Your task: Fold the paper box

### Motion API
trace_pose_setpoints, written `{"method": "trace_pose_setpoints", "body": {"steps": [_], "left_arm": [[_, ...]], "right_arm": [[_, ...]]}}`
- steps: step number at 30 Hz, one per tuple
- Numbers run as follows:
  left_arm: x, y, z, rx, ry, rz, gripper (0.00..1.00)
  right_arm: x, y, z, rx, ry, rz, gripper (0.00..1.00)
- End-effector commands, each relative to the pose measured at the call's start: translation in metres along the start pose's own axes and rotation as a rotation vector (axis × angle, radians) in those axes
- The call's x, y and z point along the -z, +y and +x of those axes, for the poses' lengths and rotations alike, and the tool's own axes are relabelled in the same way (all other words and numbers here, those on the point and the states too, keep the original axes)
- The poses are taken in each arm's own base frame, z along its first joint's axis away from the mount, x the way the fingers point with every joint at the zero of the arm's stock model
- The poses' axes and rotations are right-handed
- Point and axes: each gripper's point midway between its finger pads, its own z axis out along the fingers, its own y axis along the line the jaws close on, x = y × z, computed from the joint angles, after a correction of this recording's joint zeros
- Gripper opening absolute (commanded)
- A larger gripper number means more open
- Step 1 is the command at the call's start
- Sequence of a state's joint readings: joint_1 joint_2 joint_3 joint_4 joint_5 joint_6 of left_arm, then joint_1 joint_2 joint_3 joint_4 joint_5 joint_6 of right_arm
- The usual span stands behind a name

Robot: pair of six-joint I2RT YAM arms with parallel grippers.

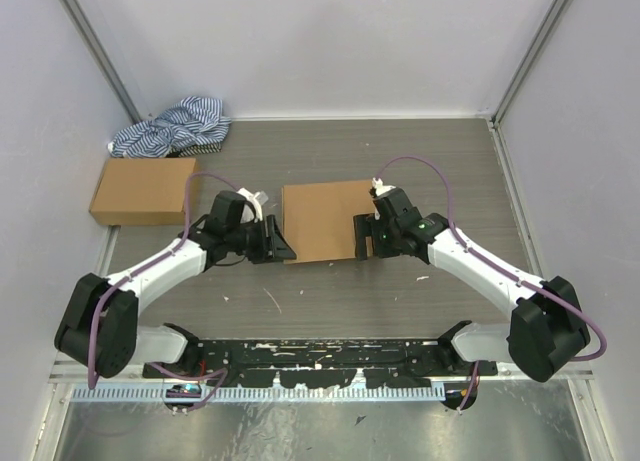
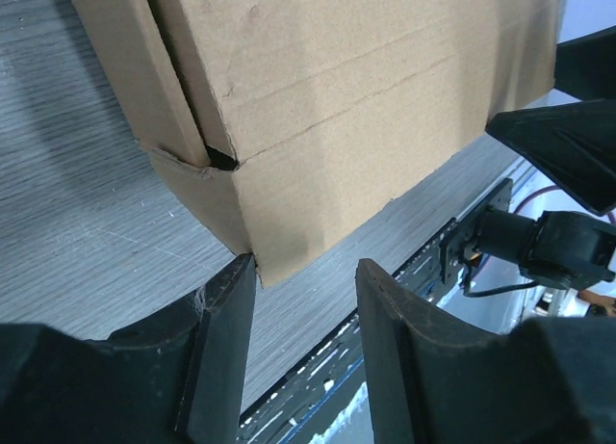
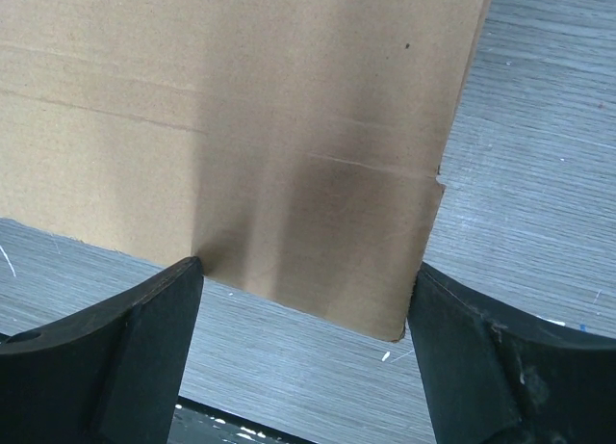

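1. Roughly at the table's (image 1: 420, 161) centre you have the paper box (image 1: 322, 221), lying low with its brown top panel facing up and its edges square to the table.
2. At the box's 8 o'clock corner sits your left gripper (image 2: 303, 266). Its jaws stand moderately apart, and the corner dips just into the mouth without being pinched. A dark gap shows there, where two panels meet.
3. At 4 o'clock on the box, your right gripper (image 3: 306, 271) is spread wide. The near right corner lies between its fingers (image 3: 125, 348) with cardboard from finger to finger; nothing is gripped.
4. Open room: at 12 o'clock bare table runs to the back wall (image 1: 330, 41), at 3 o'clock to the side wall, and at 6 o'clock a band of table lies before the arm bases.
5. At 9 to 10 o'clock, well apart from the box, lies a sealed carton (image 1: 143, 190), with a striped cloth (image 1: 175, 126) bunched just behind it in the far-left corner.
6. Underfoot is grey wood-grain, flecked with white bits near 6 o'clock — plain pale walls close three sides.
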State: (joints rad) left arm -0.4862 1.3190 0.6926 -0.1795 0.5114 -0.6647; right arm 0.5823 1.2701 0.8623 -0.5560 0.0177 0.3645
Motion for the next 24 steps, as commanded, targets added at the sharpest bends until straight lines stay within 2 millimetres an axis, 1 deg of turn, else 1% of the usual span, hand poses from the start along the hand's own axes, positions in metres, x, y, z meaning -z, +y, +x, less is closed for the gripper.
{"method": "trace_pose_setpoints", "body": {"steps": [1,7,12,18,24], "left_arm": [[0.0100,-0.0375,-0.0085,-0.016,-0.019,0.194,0.52],[0.0101,-0.0393,-0.0081,0.025,-0.008,0.246,0.51],[0.0060,-0.0386,-0.0044,0.038,0.018,0.269,0.51],[0.0032,-0.0375,-0.0020,0.057,0.034,0.281,0.51],[0.0038,-0.0376,-0.0010,0.061,0.039,0.282,0.50]], "right_arm": [[0.0133,0.0331,-0.0299,0.012,-0.092,-0.136,0.87],[0.0152,0.0355,-0.0322,0.013,-0.095,-0.145,0.87],[0.0142,0.0362,-0.0322,0.013,-0.089,-0.148,0.87],[0.0128,0.0388,-0.0321,0.015,-0.082,-0.160,0.87],[0.0175,0.0416,-0.0354,0.017,-0.089,-0.171,0.87]]}}
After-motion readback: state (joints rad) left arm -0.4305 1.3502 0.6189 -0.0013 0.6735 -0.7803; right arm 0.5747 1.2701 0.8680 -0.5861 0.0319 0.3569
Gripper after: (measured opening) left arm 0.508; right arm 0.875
